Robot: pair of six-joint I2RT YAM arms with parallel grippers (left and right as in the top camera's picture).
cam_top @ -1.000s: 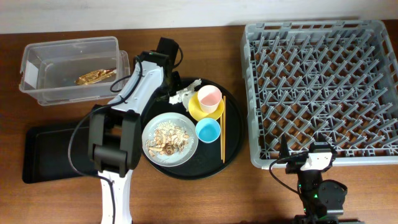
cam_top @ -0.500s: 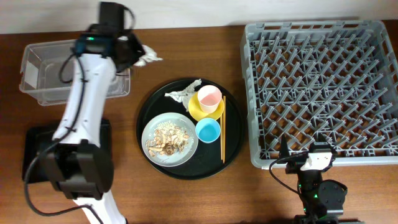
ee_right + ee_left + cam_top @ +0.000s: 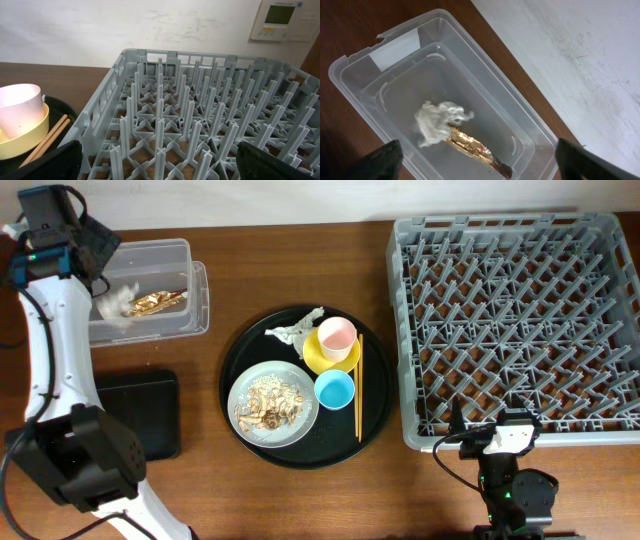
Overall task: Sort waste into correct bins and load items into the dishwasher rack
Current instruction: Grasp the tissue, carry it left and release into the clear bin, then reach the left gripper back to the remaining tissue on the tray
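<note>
My left gripper point(image 3: 97, 252) point(image 3: 480, 167) hovers open over the clear tub point(image 3: 150, 246) point(image 3: 485, 65). In the tub a white wrapper scrap point(image 3: 112, 308) point(image 3: 437, 122) lies against a gold one point(image 3: 155, 302) point(image 3: 472, 147). Another white scrap point(image 3: 293, 330) lies on the round black tray, beside the pink cup point(image 3: 336, 335) point(image 3: 17, 107) that sits in the yellow bowl point(image 3: 322, 358). Crumbly food bits point(image 3: 270, 402) cover the grey plate point(image 3: 243, 380). The blue cup point(image 3: 334, 390) and chopsticks point(image 3: 358, 395) lie nearby. My right gripper point(image 3: 497, 435) point(image 3: 160, 165) stands open at the rack's point(image 3: 520, 320) near edge.
The shallow black tray point(image 3: 140, 415) lies at the left, partly under my left arm. The round black tray point(image 3: 375, 420) holds the dishes in the middle. A wall runs behind the table's far edge.
My left arm swung from the round tray to the clear tub with a white wrapper scrap. The jaws opened, and the scrap now lies in the tub. The right arm stayed still.
</note>
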